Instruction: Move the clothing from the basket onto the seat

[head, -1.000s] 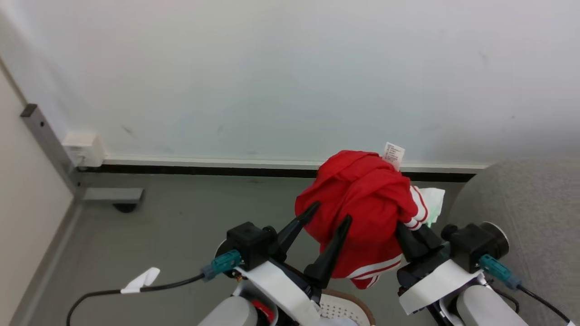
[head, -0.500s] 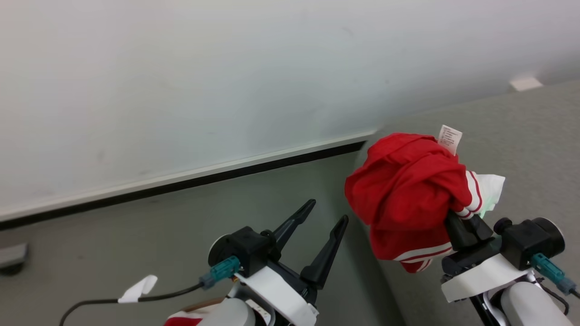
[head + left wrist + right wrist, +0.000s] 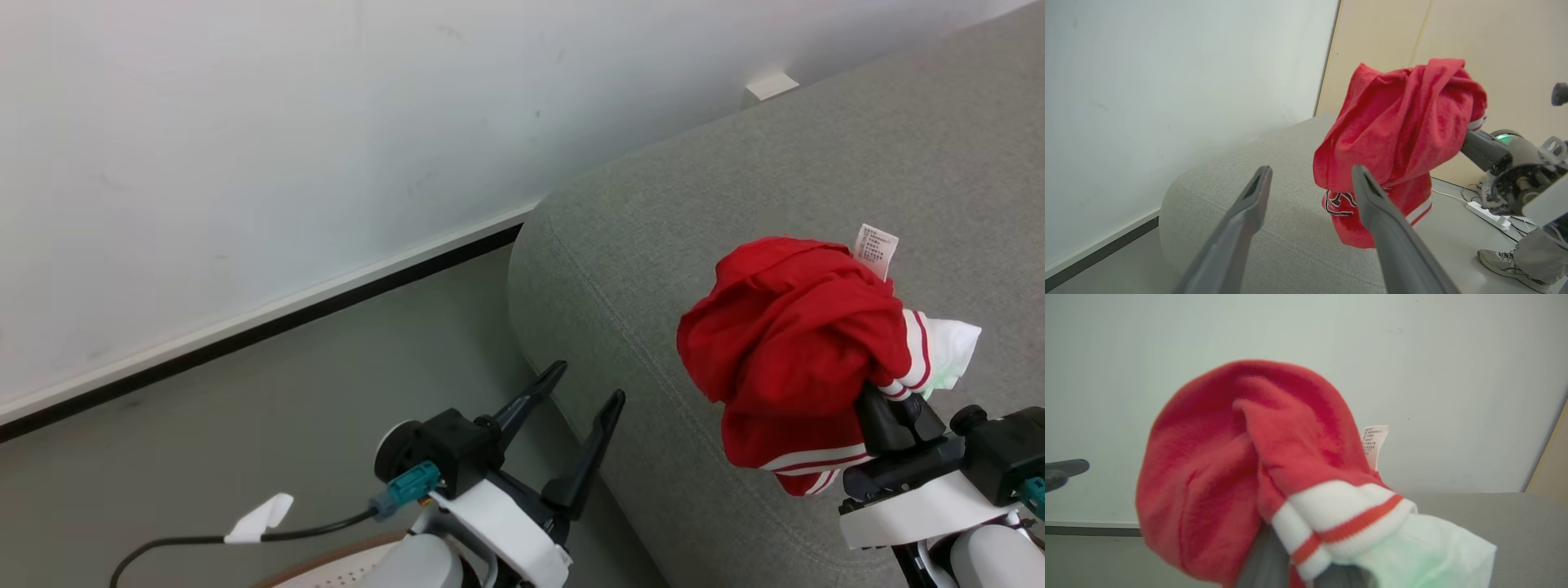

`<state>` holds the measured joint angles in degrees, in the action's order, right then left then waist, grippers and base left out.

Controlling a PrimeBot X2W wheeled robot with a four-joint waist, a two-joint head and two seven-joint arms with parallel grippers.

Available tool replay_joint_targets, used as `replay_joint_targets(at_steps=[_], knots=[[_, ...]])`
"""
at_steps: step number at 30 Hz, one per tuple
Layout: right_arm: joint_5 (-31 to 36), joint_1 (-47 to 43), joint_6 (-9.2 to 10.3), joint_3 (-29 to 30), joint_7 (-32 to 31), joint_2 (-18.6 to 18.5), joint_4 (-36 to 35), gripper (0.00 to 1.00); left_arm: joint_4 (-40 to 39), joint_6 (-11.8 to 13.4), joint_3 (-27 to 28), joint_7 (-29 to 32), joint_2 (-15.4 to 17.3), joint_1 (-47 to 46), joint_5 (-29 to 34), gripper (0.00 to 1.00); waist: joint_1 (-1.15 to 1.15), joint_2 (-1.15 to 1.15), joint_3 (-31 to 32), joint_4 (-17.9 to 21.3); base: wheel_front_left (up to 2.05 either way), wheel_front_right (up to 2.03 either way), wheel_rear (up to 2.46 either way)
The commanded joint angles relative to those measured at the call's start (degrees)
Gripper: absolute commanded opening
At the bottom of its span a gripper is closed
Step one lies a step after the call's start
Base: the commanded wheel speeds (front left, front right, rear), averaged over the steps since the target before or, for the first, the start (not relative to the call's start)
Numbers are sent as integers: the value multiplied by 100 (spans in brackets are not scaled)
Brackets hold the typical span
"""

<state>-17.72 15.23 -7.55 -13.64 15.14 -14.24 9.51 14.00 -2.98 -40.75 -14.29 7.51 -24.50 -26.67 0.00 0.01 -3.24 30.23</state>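
Seat (image 3: 735,188) now seemingly beneath clothing (image 3: 792,359) in right claw (image 3: 891,412)

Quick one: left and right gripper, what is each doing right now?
Left gripper: open, holding nothing.
Right gripper: shut on the bunched soft red garment with red-white striped trim, over the grey woven-fabric sofa.

**Red garment hanging over the sofa's end**

The red sports garment (image 3: 792,343) is hanging bunched over the rounded end of the grey sofa (image 3: 653,245) — pinched in the right gripper (image 3: 883,406), its white care label sticking up and its red-white striped trim drooping below. Black-and-white lettering is showing on a lower fold. The cream basket (image 3: 351,565) is peeking in at the head view's bottom edge — brown rim, holed wall.
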Motion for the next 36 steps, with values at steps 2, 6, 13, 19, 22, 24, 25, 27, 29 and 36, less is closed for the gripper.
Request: replay_joint_targets(at_steps=[2,6,13,19,22,24,25,27,29,36], knots=[[43,-65,12,86,0,32,-81,0,48,-18,8,-37,-1,-73,49,100,0,-1,-73,37,0,0,0],[-17,20,12,204,0,57,-122,0,99,-22,18,-49,-4,-108,64,100,0,-1,-127,37,0,0,0],[-622,738,12,278,-1,-161,-34,0,-3,28,-45,12,99,-325,261,100,0,-1,-582,-160,0,0,0],[-1121,1788,12,510,-2,-658,245,0,-229,2,-163,273,138,-825,503,100,0,-1,-1560,-611,0,0,0],[-1314,2191,12,619,-2,-884,392,0,-309,-20,-208,374,151,-1038,598,100,0,-1,-1941,-779,0,0,0],[-1507,2596,12,752,-2,-1118,580,0,-391,-41,-267,469,160,-1238,714,100,0,-1,-2326,-958,0,0,0],[-1594,2785,12,802,-2,-1235,717,0,-421,-53,-288,505,167,-1330,755,100,0,-1,-2496,-1045,0,0,0],[-1645,3113,12,872,-3,-1479,996,0,-470,-66,-329,565,162,-1483,814,100,0,-1,-2807,-1220,0,0,0],[-1671,3446,12,1001,-2,-1765,1346,0,-517,-80,-368,607,158,-1619,889,100,0,-1,-3083,-1402,0,0,0],[-1684,4134,12,1149,-1,-2370,2871,0,-599,-67,-468,642,145,-1932,1088,100,0,-1,-3759,-1902,0,0,0]])
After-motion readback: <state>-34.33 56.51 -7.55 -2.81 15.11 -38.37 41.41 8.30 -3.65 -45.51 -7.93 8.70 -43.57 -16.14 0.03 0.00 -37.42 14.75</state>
